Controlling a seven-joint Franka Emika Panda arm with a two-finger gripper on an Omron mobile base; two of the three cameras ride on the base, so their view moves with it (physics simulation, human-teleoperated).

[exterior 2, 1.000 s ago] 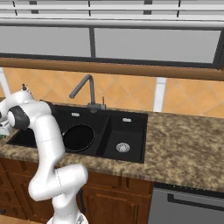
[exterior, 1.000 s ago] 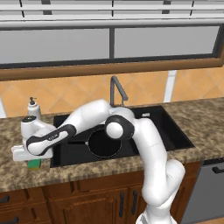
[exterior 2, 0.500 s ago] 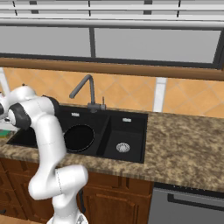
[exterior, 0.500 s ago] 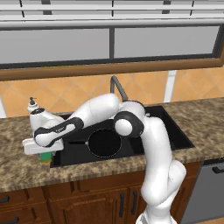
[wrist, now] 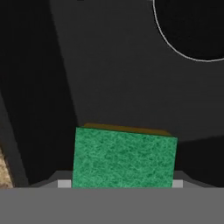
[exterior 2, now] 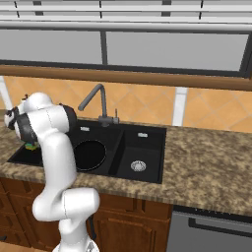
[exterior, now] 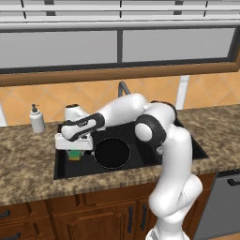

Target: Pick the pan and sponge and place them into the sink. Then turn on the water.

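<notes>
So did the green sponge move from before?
Yes. The sponge, held in the claw, went from the counter beside the sink rightward over the large basin, toward the pan.

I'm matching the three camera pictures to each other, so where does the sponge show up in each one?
Left base view: the sponge sits left of centre, under the gripper, over the sink's left end.
Right base view: a small green bit at the far left, beside the arm.
Hand view: the sponge at bottom centre.
Shared landmark: the pan, just right of the sponge.
</notes>
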